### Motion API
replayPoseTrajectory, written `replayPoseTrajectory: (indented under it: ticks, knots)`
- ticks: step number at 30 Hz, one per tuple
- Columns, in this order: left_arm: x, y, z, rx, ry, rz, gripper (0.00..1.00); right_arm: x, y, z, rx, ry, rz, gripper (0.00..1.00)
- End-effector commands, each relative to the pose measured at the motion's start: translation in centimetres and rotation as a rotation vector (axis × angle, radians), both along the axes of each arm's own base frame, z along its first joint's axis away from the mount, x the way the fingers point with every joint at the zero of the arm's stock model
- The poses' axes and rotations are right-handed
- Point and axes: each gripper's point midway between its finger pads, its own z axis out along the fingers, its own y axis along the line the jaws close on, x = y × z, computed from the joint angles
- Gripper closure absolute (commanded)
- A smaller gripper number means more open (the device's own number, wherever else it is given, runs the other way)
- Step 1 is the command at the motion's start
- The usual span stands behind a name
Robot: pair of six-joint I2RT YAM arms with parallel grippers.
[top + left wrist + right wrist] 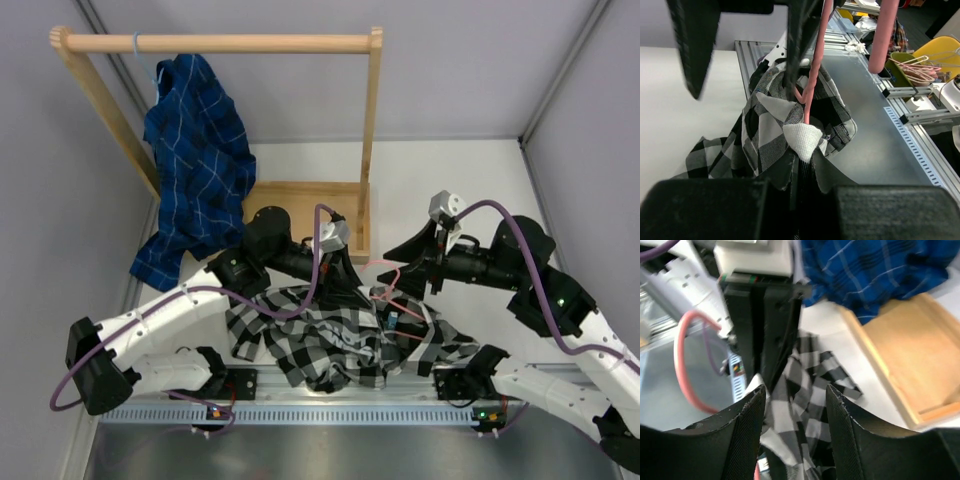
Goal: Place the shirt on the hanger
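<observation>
Hanger (812, 75) upright, hook end up

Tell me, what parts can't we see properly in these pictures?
- Hanger: top view, mostly hidden under the shirt and arms.
- Left claw: left wrist view, cut off by the bottom edge.
- Right claw: right wrist view, cut off by the bottom edge; whether it grips the shirt is unclear.
</observation>
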Motion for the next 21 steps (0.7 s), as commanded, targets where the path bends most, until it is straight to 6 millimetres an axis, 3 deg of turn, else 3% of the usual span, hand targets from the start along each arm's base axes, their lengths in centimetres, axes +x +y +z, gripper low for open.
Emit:
replayPoseTrajectory:
  ticks: [1,3,8,13,16,21]
  knots:
    - [-0.4,0.0,4.0,-0.135,-0.129,-0.048,1.00,-3.3,1.0,2.3,0.103,-0.067,0.198,0.51]
    - [-0.4,-0.1,3.8,-0.125,-0.122,-0.050,1.00,-3.4,1.0,2.1,0.112,-0.064,0.205,0.49]
    - [-0.3,0.0,3.8,-0.117,-0.130,-0.044,1.00,0.4,-1.4,2.2,0.143,-0.084,-0.103,0.50]
    - [-0.4,0.2,4.1,-0.124,-0.141,-0.030,1.00,-1.5,-3.6,3.4,0.166,-0.178,-0.105,0.49]
    - [-0.3,0.2,4.3,-0.124,-0.139,-0.026,1.00,-2.5,-4.4,3.2,0.155,-0.190,-0.094,0.48]
    - [-0.1,-0.1,4.2,-0.116,-0.125,-0.027,1.00,-5.1,-3.0,2.3,0.121,-0.183,0.103,0.46]
